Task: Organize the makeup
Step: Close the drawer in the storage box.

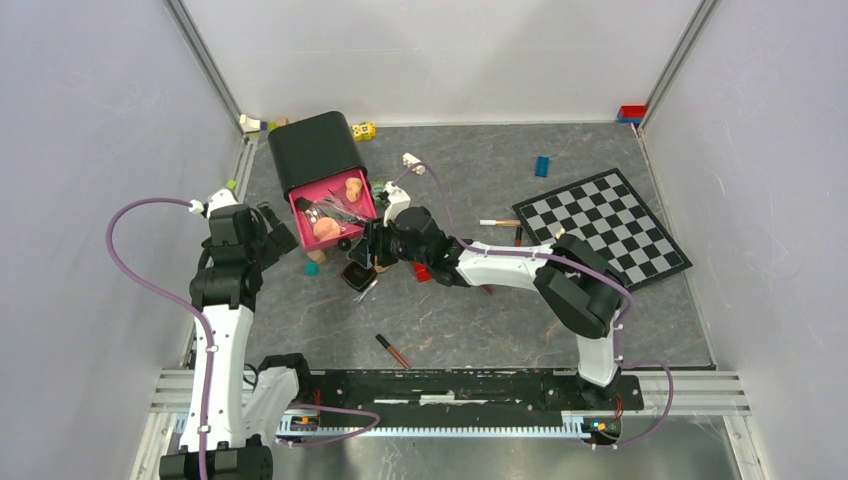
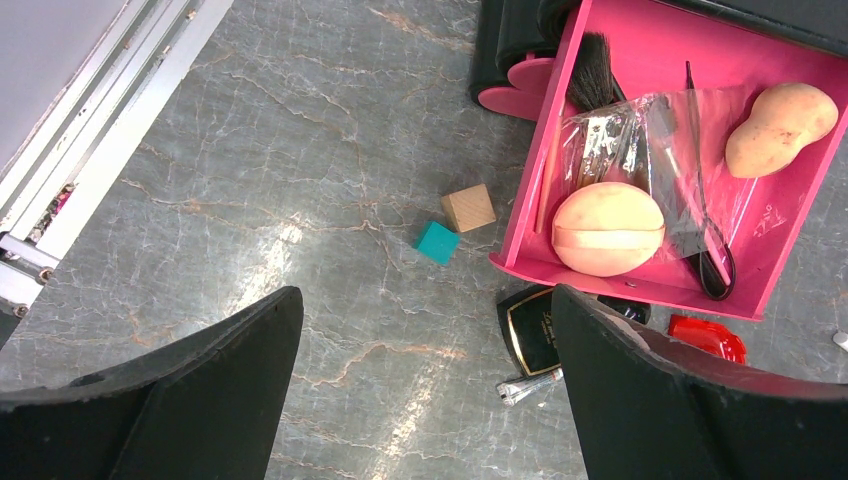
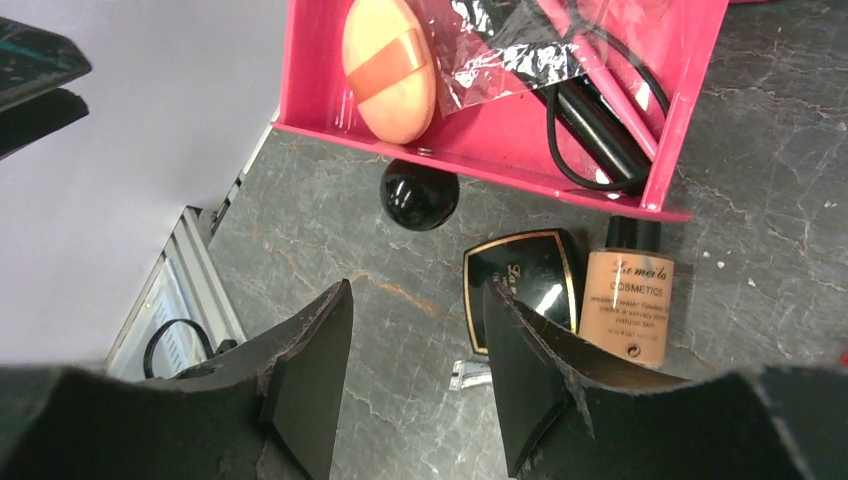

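Black right jaws stand spread and empty over the table (image 3: 330, 250); just past one tip lies the compact (image 3: 520, 290), the bottle (image 3: 627, 300) just beside it; farther ahead, the pink drawer (image 3: 470, 150) holds a sponge (image 3: 390, 65); left jaws gape wide, empty too.
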`<action>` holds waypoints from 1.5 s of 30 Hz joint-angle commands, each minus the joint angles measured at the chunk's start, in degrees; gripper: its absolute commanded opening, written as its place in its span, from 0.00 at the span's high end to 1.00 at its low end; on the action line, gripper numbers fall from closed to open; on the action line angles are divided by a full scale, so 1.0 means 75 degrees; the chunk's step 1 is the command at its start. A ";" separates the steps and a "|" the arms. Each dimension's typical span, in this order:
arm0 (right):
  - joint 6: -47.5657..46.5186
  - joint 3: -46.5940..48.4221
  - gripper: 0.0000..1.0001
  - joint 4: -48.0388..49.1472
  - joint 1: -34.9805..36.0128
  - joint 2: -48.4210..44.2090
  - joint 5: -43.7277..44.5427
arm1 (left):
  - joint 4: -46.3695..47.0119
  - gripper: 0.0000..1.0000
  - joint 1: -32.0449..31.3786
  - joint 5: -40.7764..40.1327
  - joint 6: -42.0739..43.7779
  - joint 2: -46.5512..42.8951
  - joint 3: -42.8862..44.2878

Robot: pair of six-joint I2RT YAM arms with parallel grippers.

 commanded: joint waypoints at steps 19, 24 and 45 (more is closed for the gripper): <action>0.0714 0.1354 0.41 0.0960 0.0035 0.1334 0.0423 | 0.0178 0.00 0.0009 -0.0072 0.0137 -0.0069 0.0049; 0.0683 0.1422 0.51 0.1063 0.0036 0.1383 0.0446 | 0.0176 0.00 0.0008 -0.0067 0.0130 -0.0080 0.0042; -0.0046 0.1167 0.67 0.1369 0.0038 0.0404 0.1298 | 0.0175 0.00 0.0009 -0.0129 0.0130 -0.0093 0.0053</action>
